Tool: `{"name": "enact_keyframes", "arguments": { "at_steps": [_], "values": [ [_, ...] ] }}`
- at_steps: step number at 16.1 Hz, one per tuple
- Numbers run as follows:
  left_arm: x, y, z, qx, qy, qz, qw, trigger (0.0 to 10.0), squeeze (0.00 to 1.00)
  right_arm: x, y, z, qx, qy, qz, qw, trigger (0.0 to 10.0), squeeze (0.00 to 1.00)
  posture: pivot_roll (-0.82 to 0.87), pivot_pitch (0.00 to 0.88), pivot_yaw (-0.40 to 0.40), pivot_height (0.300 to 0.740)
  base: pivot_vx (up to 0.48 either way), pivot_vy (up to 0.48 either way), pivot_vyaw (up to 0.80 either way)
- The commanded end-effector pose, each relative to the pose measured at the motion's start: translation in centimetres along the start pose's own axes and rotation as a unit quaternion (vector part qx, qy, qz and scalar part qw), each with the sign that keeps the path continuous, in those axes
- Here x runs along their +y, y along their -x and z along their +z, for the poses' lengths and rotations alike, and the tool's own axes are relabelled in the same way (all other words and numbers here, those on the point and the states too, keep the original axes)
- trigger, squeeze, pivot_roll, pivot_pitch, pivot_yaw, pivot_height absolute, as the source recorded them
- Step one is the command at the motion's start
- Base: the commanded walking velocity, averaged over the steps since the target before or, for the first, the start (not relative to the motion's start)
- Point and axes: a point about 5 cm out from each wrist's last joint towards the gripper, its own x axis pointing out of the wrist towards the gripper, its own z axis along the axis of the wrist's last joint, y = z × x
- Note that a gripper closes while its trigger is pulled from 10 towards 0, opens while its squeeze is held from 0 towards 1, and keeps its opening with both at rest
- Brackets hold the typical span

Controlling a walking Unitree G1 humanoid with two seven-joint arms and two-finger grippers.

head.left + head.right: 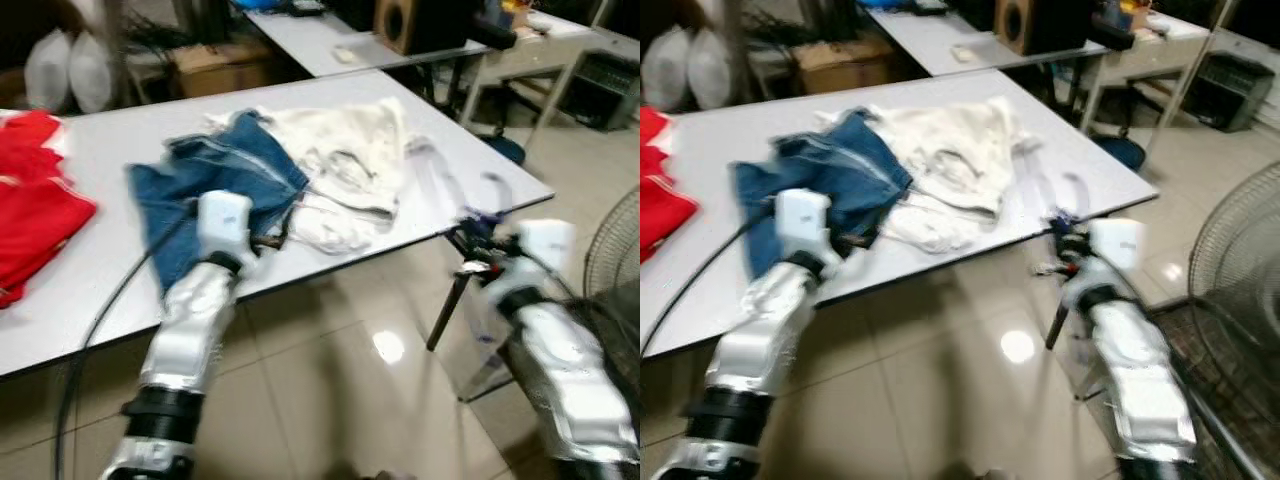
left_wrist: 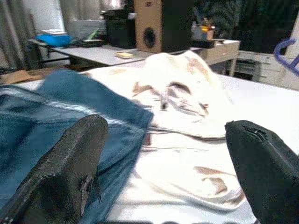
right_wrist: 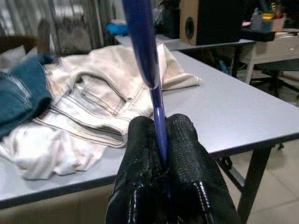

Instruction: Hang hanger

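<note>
The right gripper (image 3: 161,154) is seen clamped on a thin blue hanger (image 3: 142,44), the bar pinched between both black fingers (image 3: 140,163) close to their tips. From that pinch the bar rises above the gripper, near the table's front corner; in the head views it is blurred to a pale streak, and a hook shape (image 1: 492,183) is faintly made out above the table edge. Beyond the hanger, a white garment (image 3: 103,102) lies crumpled on the table (image 3: 243,121), with jeans (image 1: 215,185) touching it on the robot's left and red cloth (image 1: 30,215) well apart at the far left.

The left gripper (image 2: 163,186) is held with its fingers spread wide and nothing between them, low over the jeans and the white garment.

The hanger is judged light, stiff and smooth, probably plastic, so it may pivot or slip in a narrow pinch. A hold on a straight bar, as here, leaves the hook free for a rail. No rail is made out in these views.
</note>
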Motion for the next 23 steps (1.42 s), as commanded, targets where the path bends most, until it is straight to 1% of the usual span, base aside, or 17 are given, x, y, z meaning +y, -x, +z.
{"name": "enact_keyframes", "arguments": {
  "at_steps": [1,3,4,5,7,9,10,11,12,15,16,17,18,19,20,21,23],
  "values": [
    [1.7,0.4,0.1,0.004,-0.015,0.031,0.999,10.0,0.00,0.9,-0.2,1.3,-0.026,-0.003,0.039,0.999,10.0,0.00,-0.12,0.000,0.005,0.740,0.341,0.000,0.00],
    [1.9,0.5,0.1,0.003,-0.016,0.039,0.999,10.0,0.00,0.9,0.0,1.3,-0.023,-0.005,0.050,0.998,10.0,0.00,-0.12,0.000,0.003,0.740,0.341,0.000,0.00],
    [2.1,0.7,0.0,0.005,-0.018,0.047,0.999,10.0,0.00,1.1,0.1,1.2,-0.017,0.009,0.065,0.998,10.0,0.00,-0.12,0.000,-0.003,0.740,0.337,0.000,0.00],
    [2.4,1.0,-0.1,0.008,-0.021,0.055,0.998,10.0,0.00,1.8,0.2,0.9,-0.005,0.025,0.090,0.996,10.0,0.00,-0.12,0.000,-0.003,0.740,0.337,0.000,0.80],
    [2.9,1.5,-0.3,0.013,-0.025,0.066,0.997,10.0,0.00,2.6,0.3,0.8,-0.003,0.021,0.118,0.993,10.0,0.00,-0.10,0.000,-0.016,0.740,0.334,0.000,0.80],
    [3.3,2.0,-0.4,0.017,-0.017,0.080,0.997,10.0,0.00,3.3,0.5,0.8,-0.003,0.025,0.143,0.989,10.0,0.00,-0.10,0.000,-0.019,0.740,0.148,0.000,0.80],
    [3.2,2.2,-0.1,0.005,-0.012,0.068,0.998,10.0,0.00,3.7,0.6,0.8,-0.007,0.025,0.152,0.988,10.0,0.00,-0.09,0.000,-0.018,0.740,0.000,0.000,0.80],
    [3.2,2.3,0.0,0.004,-0.019,0.061,0.998,10.0,0.00,3.8,0.6,0.7,-0.008,0.023,0.155,0.988,10.0,0.00,-0.09,0.000,-0.017,0.740,0.000,0.000,0.00],
    [3.1,2.3,-0.1,0.007,-0.020,0.058,0.998,10.0,0.00,3.6,0.6,0.6,-0.010,0.006,0.137,0.990,10.0,0.00,-0.09,0.000,-0.011,0.740,0.000,0.000,0.00],
    [2.9,2.4,-0.2,0.009,-0.021,0.049,0.999,10.0,0.00,3.0,0.6,0.6,-0.016,0.003,0.092,0.996,10.0,0.00,-0.10,0.000,0.001,0.740,0.000,0.423,0.00],
    [2.7,2.3,-0.2,0.013,-0.028,0.039,0.999,10.0,0.00,2.8,0.7,0.8,-0.023,-0.010,0.064,0.998,10.0,0.00,-0.10,0.000,0.013,0.740,0.000,0.465,0.00],
    [2.6,2.2,-0.2,0.014,-0.030,0.033,0.999,10.0,0.00,2.7,0.9,0.7,-0.023,-0.024,0.051,0.998,10.0,0.00,-0.11,0.000,0.017,0.740,0.000,0.461,0.00],
    [2.5,2.0,-0.2,0.015,-0.029,0.030,0.999,10.0,0.00,2.6,1.1,0.8,-0.027,-0.046,0.029,0.998,10.0,0.00,-0.11,0.000,0.019,0.740,0.000,0.476,-0.80],
    [2.0,1.9,-0.3,0.019,-0.044,0.016,0.999,10.0,0.00,2.4,1.3,0.9,-0.033,-0.054,0.012,0.998,10.0,0.00,-0.11,0.000,0.024,0.740,0.000,0.000,-0.80],
    [1.8,1.9,-0.3,0.019,-0.057,0.012,0.998,10.0,0.00,2.4,1.4,1.0,-0.034,-0.054,0.009,0.998,10.0,0.00,-0.12,0.000,0.024,0.740,0.000,0.000,-0.80],
    [1.4,1.9,-0.6,0.025,-0.076,0.006,0.997,10.0,0.00,2.2,1.4,1.1,-0.036,-0.051,0.005,0.998,10.0,0.00,-0.12,0.000,0.025,0.740,0.000,-0.480,-0.80],
    [1.1,1.7,-0.9,0.029,-0.066,0.004,0.997,10.0,0.00,1.6,1.5,1.2,-0.036,-0.045,-0.003,0.998,10.0,0.00,-0.13,0.000,0.025,0.740,0.000,-0.480,-0.80]
  ]
}}
